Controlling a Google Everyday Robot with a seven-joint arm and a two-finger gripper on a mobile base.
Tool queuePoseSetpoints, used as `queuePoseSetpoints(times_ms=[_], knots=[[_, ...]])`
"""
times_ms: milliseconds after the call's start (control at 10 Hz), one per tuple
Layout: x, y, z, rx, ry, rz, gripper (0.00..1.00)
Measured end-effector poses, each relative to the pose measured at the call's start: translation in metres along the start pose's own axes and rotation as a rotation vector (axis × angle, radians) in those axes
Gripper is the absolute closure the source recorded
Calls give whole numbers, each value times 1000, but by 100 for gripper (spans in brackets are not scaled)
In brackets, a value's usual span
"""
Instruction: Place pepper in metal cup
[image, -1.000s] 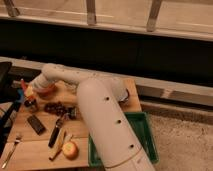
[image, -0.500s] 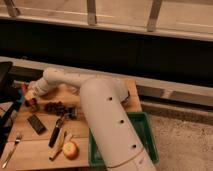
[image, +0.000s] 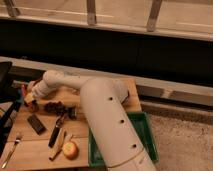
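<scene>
Red-orange pepper (image: 33, 106) is lying near the table's (image: 35, 146) left edge, the gripper (image: 29, 98) hanging just over it, its hold impossible to tell, so the release is looking underway, and next comes opening fully and leaving it there.

The white arm (image: 102, 112) is stretching across the light brown wooden worktop (image: 30, 140), its pale gripper (image: 30, 97) hanging at the worktop's left edge, right at the red-orange pepper (image: 33, 106). Near a dark purplish grape cluster (image: 54, 106), the metal cup (image: 72, 113) is showing dark and shiny. A black block (image: 36, 123), a yellow-red apple (image: 70, 149) and a green bin (image: 147, 137) are adding their colours.
</scene>
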Motion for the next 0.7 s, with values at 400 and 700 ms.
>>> queuePoseSetpoints(times_ms=[400,700], knots=[[1,1,0,-1,9,2,29],[-7,4,-4,15,20,-21,29]])
